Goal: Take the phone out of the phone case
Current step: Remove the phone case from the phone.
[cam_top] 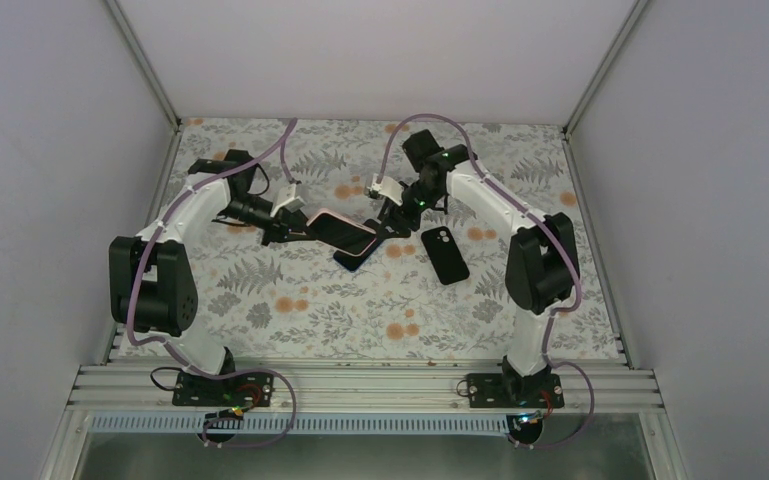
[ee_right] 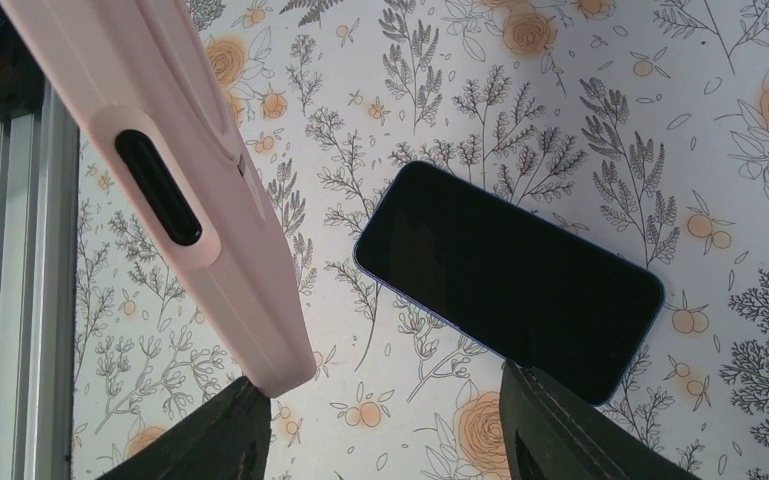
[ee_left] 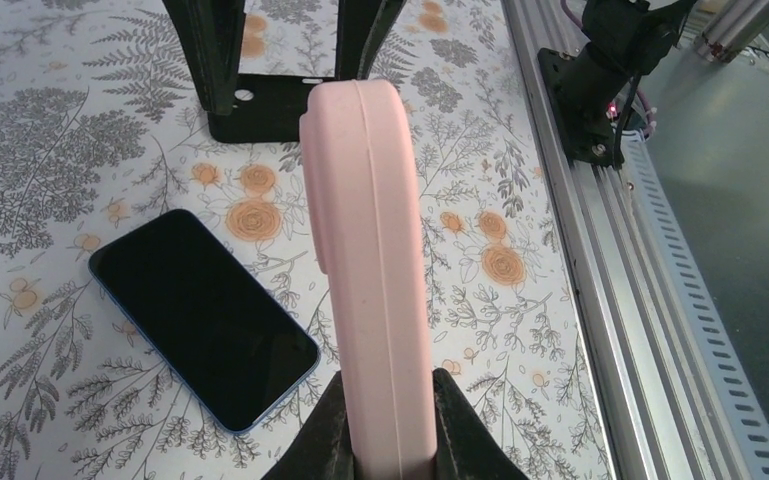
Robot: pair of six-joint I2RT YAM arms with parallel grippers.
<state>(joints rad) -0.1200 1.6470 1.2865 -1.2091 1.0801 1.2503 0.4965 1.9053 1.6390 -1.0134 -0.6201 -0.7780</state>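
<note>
The salmon-pink phone case [ee_left: 370, 250] is held edge-on above the table by my left gripper [ee_left: 390, 425], which is shut on its near end. In the top view the case [cam_top: 338, 229] hangs between both grippers and its upper face looks dark. The phone [ee_left: 205, 315], black screen up with a blue rim, lies flat on the table under the case, and it also shows in the top view [cam_top: 356, 259] and the right wrist view [ee_right: 510, 280]. My right gripper [ee_right: 390, 430] is open. Its left finger [ee_right: 220, 435] is right by the case's end [ee_right: 160, 180].
A black phone case [cam_top: 444, 254] with a camera cut-out lies on the floral table cover right of the phone, and also shows in the left wrist view [ee_left: 270, 110]. An aluminium rail [cam_top: 360, 385] runs along the near edge. White walls enclose the table.
</note>
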